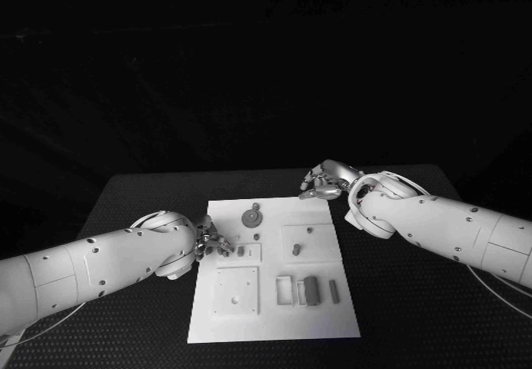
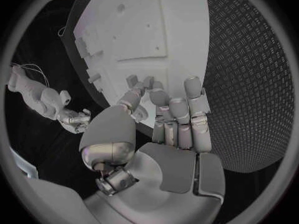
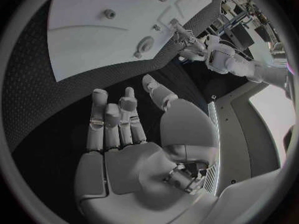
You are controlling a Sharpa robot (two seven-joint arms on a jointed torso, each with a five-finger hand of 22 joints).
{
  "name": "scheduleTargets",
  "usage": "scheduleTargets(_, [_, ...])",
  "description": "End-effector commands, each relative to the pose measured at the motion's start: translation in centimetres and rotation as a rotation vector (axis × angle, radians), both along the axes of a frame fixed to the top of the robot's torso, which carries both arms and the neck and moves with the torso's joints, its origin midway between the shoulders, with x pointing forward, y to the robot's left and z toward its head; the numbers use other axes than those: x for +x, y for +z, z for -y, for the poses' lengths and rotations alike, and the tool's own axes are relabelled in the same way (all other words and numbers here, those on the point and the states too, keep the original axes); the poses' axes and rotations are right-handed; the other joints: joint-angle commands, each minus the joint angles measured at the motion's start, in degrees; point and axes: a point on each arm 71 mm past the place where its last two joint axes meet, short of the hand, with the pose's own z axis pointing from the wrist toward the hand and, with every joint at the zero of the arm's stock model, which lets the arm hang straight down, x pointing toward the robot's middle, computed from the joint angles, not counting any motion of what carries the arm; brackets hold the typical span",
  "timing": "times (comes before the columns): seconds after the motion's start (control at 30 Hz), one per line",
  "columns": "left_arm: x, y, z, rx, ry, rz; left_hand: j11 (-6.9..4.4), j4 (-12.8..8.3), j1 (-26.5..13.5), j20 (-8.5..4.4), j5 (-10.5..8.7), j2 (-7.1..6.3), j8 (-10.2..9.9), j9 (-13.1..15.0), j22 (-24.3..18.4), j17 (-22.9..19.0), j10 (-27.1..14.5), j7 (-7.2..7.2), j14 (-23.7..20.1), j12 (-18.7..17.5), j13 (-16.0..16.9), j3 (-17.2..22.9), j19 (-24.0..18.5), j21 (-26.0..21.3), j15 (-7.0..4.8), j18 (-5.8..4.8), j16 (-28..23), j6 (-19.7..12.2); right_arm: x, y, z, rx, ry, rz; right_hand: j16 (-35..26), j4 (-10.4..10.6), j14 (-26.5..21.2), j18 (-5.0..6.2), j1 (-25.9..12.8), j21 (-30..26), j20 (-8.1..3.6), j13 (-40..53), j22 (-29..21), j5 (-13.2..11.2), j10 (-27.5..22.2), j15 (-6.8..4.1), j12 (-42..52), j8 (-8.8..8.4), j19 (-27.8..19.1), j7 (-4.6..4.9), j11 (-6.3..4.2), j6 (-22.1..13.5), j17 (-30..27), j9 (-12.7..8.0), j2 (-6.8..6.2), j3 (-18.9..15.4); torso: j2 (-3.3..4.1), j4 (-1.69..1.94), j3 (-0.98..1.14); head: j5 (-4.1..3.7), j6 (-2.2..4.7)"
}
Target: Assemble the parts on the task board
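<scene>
Here the small parts (image 1: pixel 303 290) are lying spread over the middle and far part of the task board, long axes pointing away from the robot. The left hand (image 1: pixel 211 243), closed on a small peg, is hovering nearer, at the board's left edge; the right hand (image 1: pixel 325 183), released, is hanging beyond the far corner over the counter (image 1: pixel 421 307).

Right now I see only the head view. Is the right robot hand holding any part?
Observer: No. The right wrist view shows the right robot hand with an empty palm and its fingers apart.
Operator: Is it above the board?
Observer: No. It hangs over the black table, just off the edge of the task board.
Operator: And the left palm?
Observer: The left robot hand has a small peg between thumb and finger, in the left wrist view. Its fingertips are at the task board's edge.
</scene>
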Motion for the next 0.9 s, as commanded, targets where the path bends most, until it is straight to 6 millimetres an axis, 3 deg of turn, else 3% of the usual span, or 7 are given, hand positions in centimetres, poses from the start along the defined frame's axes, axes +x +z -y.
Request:
scheduleTargets(0.03, [-0.01,0.04,0.25,-0.008,-0.01,0.01,0.21,-0.2,0.1,-0.17,0.13,-0.29,0.0,-0.2,0.9,-0.1,-0.1,0.02,-0.2,0.3,-0.1,-0.3,-0.2,-0.4,-0.2,-0.74,0.3,-0.4,-0.04,0.04,-0.07,0.001,0.009,0.004,0.1,0.3,0.0,0.79,-0.6,-0.1,-0.12,-0.1,-0.1,0.3,-0.4,-0.46,0.4,-0.32,-0.4,0.44,0.21,-0.1,-0.1,0.1,-0.12,0.1,0.01,0.05,-0.03,-0.02,0.0])
scheduleTargets(0.27, [-0.03,0.06,0.32,-0.019,-0.01,0.012,0.22,-0.4,-0.2,-0.21,0.06,-0.23,0.0,-0.3,0.9,-0.1,0.0,0.03,-0.2,0.3,-0.1,-0.7,-0.2,-0.4,-0.19,-0.7,0.4,-0.5,-0.01,0.01,-0.09,0.0,0.009,0.002,0.1,0.3,0.0,0.79,-0.6,-0.1,-0.12,-0.1,-0.1,0.3,-0.4,-0.46,0.4,-0.33,-0.4,0.45,0.21,-0.1,-0.1,0.1,-0.12,0.1,0.01,0.01,-0.06,0.0,-0.02])
scheduleTargets(0.57, [0.06,0.12,0.0,-0.037,0.009,0.024,0.24,-0.5,-5.5,-0.27,-0.17,-2.89,0.2,-0.8,0.7,-0.1,-0.3,0.05,-0.5,0.3,-0.2,-5.3,-0.4,-0.9,-0.21,-0.56,0.4,-0.9,0.0,0.01,-0.06,0.0,0.009,0.003,0.1,0.3,0.0,0.79,-0.6,-0.1,-0.11,-0.1,-0.1,0.3,-0.4,-0.46,0.4,-0.34,-0.4,0.45,0.21,-0.1,-0.1,0.1,-0.12,0.1,0.01,0.01,0.0,-0.01,-0.01])
scheduleTargets(0.9, [0.13,0.27,-0.21,-0.056,0.024,0.046,0.06,1.7,-8.1,-0.35,-0.13,-3.96,0.4,-1.1,0.5,-0.2,-0.3,-0.11,-0.5,0.2,-0.2,-4.0,-0.1,-1.5,-0.48,-0.15,0.4,-1.1,0.01,0.0,-0.08,0.0,0.009,0.002,0.1,0.3,0.0,0.79,-0.6,-0.1,-0.11,-0.1,-0.1,0.3,-0.4,-0.46,0.4,-0.35,-0.4,0.45,0.21,-0.2,-0.1,0.1,-0.12,0.1,0.02,0.01,0.0,-0.03,0.07])
